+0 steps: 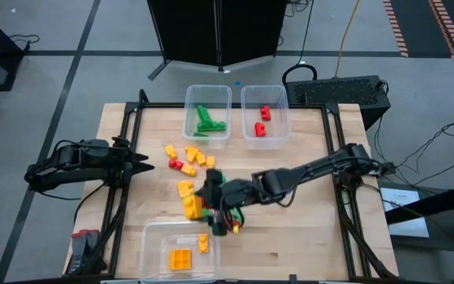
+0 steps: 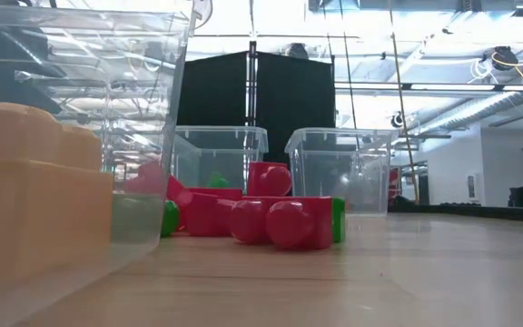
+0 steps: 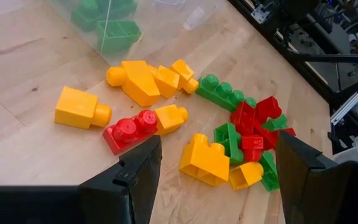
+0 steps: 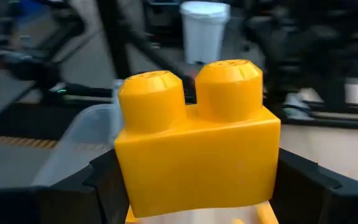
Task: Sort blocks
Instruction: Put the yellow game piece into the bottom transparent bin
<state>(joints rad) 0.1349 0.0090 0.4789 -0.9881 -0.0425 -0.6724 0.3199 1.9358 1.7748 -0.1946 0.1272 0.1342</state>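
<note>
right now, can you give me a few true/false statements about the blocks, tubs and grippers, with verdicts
1. The right gripper is shut on a yellow block. True.
2. The left gripper holds a red block. False: it is open and empty, at the table's left edge.
3. The green blocks lie in one far tub and the red blocks in the other far tub. True.
4. The near tub holds green blocks. False: it holds yellow-orange blocks.
5. All blocks are already in tubs. False: a loose pile of red, green and yellow ones lies on the table.
</note>
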